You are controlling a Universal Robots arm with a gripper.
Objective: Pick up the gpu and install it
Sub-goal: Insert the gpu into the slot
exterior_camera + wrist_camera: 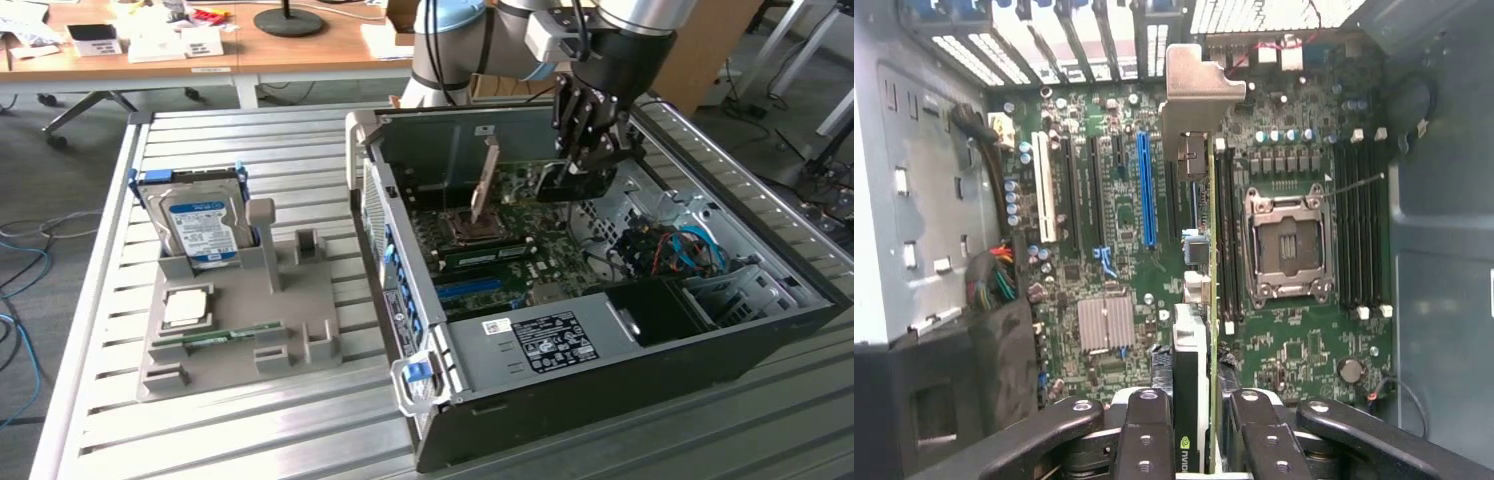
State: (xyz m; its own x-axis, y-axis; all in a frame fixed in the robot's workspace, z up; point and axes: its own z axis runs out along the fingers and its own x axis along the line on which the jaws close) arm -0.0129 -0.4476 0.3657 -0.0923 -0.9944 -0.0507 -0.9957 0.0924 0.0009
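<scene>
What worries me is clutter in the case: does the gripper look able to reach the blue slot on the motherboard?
Probably yes. The gripper, shut on the gpu, hangs over the motherboard in the open case, and the blue slot lies bare with nothing standing over it.

Silver arm (647,12), pale-blue joint cap (447,20), black end effector (587,160)

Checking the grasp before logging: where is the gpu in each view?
Exterior view: the gpu hangs in the hand over the motherboard inside the open case.
Wrist view: the gpu runs edge-on out from the hand, above the motherboard.
Shared landmark: the CPU socket.
</scene>
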